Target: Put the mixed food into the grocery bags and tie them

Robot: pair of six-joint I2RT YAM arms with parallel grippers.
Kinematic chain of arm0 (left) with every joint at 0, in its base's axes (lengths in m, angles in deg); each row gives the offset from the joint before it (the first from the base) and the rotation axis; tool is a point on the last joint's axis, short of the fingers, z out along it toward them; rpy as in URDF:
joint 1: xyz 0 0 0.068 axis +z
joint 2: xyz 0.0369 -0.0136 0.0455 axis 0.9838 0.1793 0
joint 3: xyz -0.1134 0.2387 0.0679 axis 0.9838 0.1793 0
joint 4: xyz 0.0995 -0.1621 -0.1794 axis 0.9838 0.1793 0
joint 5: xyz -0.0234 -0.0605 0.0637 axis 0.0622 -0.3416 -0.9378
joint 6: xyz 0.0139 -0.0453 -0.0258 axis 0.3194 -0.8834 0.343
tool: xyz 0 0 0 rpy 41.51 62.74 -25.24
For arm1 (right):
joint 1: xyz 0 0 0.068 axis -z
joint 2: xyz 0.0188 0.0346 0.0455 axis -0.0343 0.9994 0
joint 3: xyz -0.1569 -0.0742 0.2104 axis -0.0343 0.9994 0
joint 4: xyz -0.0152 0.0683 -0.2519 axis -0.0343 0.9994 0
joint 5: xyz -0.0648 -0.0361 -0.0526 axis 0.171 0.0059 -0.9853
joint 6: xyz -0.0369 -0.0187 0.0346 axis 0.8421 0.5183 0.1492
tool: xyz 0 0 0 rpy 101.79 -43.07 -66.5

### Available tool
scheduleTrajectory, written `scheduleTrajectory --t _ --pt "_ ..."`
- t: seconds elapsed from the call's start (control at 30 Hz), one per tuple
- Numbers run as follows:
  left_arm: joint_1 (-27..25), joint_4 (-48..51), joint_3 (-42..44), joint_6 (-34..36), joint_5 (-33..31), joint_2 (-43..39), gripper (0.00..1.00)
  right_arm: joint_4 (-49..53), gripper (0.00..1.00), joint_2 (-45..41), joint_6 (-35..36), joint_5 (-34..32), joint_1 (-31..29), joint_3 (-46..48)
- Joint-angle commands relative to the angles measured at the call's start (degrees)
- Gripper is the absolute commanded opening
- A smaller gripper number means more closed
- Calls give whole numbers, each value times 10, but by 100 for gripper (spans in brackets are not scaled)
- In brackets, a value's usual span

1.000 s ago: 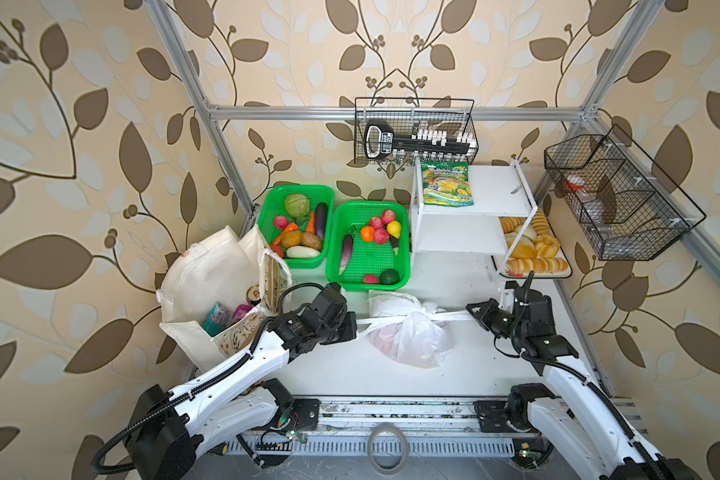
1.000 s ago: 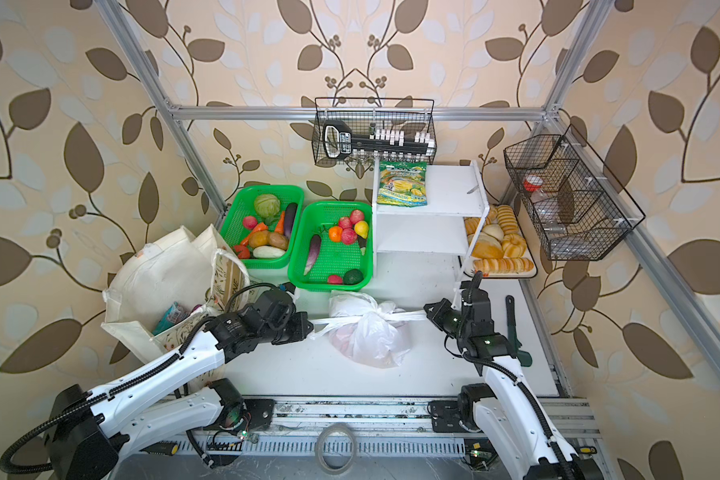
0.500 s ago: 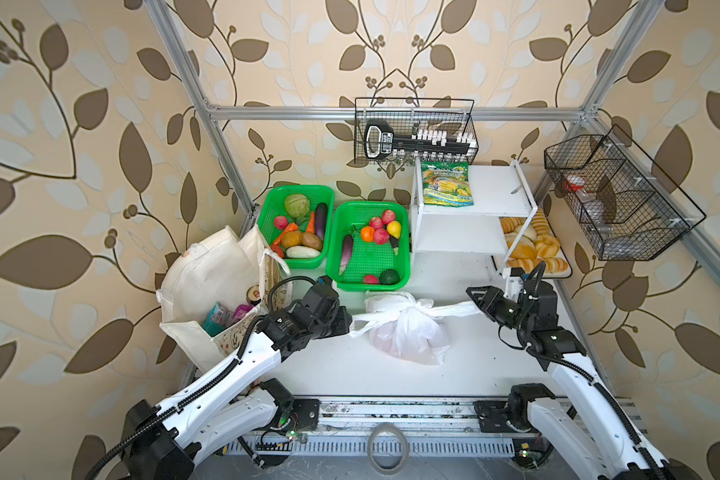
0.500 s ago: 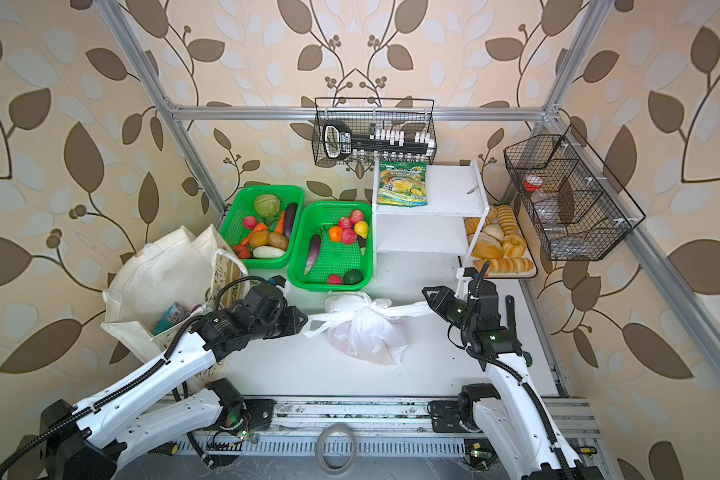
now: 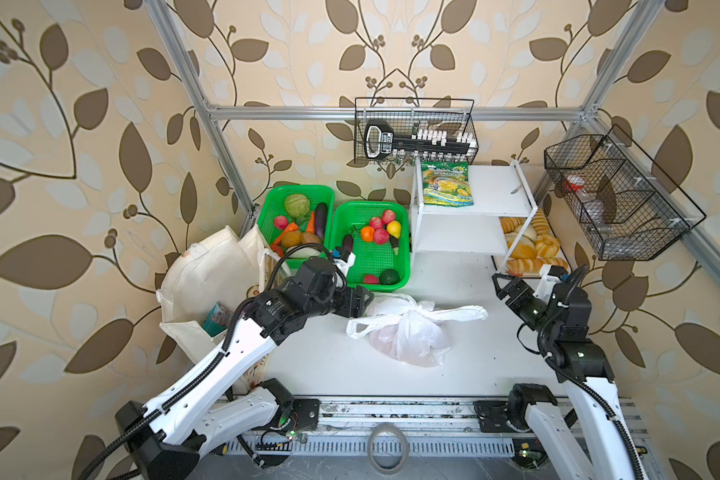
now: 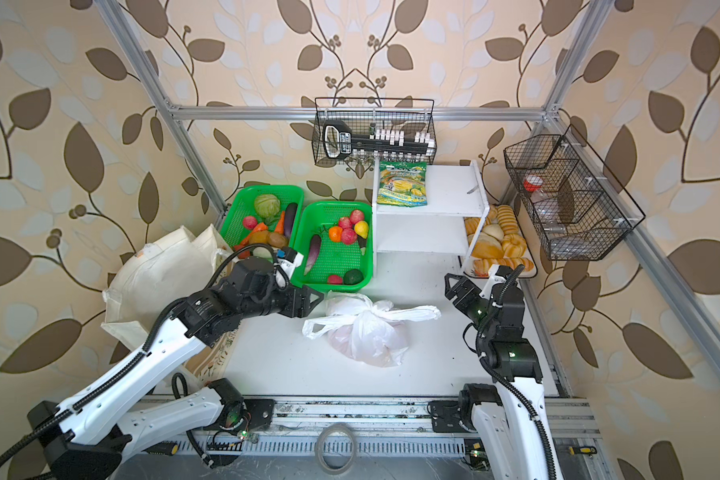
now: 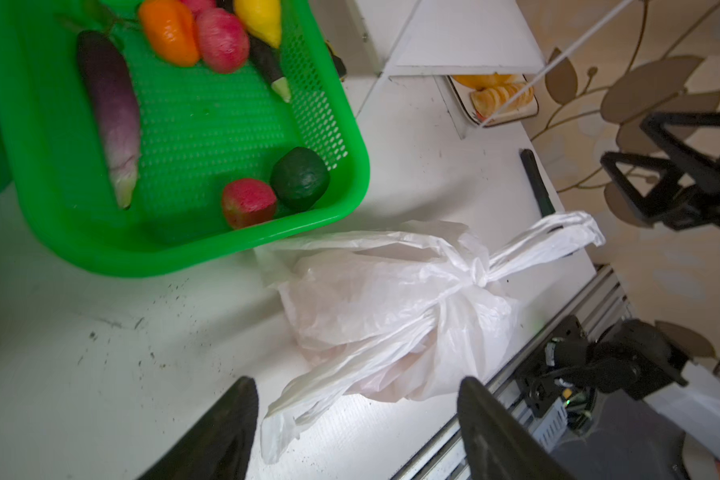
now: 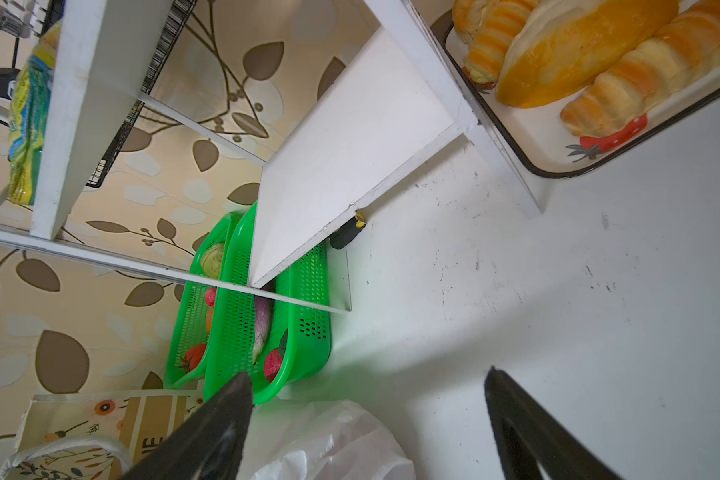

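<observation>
The white plastic grocery bag lies in the middle of the table, knotted at its top, with something pinkish showing faintly through it. Its two handle loops lie loose to either side. My left gripper stands open just left of the bag, holding nothing. My right gripper is open too, off to the bag's right and clear of it. The cream cloth tote stands at the left with a blue snack pouch inside.
Two green mesh baskets of toy produce stand behind the bag. A white shelf carries a green-yellow snack pouch. A bread tray lies at the right, close behind my right gripper. Wire baskets hang on the frame.
A second ago both grippers were shut on the plastic bag's handles, pulling them taut. Both have opened and drawn apart, and the handles have dropped loose.
</observation>
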Motion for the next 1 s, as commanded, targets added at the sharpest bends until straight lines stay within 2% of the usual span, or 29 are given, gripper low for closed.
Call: scheduleTrajectory --t 0.0,0.1,0.2,0.47,0.7,0.73,0.77,0.9,0.93,0.97 --pt "-80 20 -61 159 -19 71 85 16 87 5 -6 24 2 -2" --pt "-138 54 -113 224 -70 150 99 11 87 6 -11 43 2 9" --pt "-158 71 -153 260 -83 206 99 11 87 2 -14 48 2 16" --pt "-160 56 -190 326 -92 293 99 10 87 -5 -21 56 2 24" --pt "-160 120 -230 332 -43 376 99 1 87 -1 -33 72 2 36" --pt "-160 132 -234 332 -32 385 94 0 87 -1 -34 72 2 36" --pt "-159 147 -243 328 -25 396 84 0 87 -1 -34 72 2 37" --pt "-160 191 -277 304 -25 411 29 -3 87 -2 -35 71 2 38" --pt "-160 183 -277 296 -27 402 20 -5 87 -2 -36 72 2 39" --pt "-159 172 -273 286 -24 388 15 -7 87 -2 -38 72 2 41"
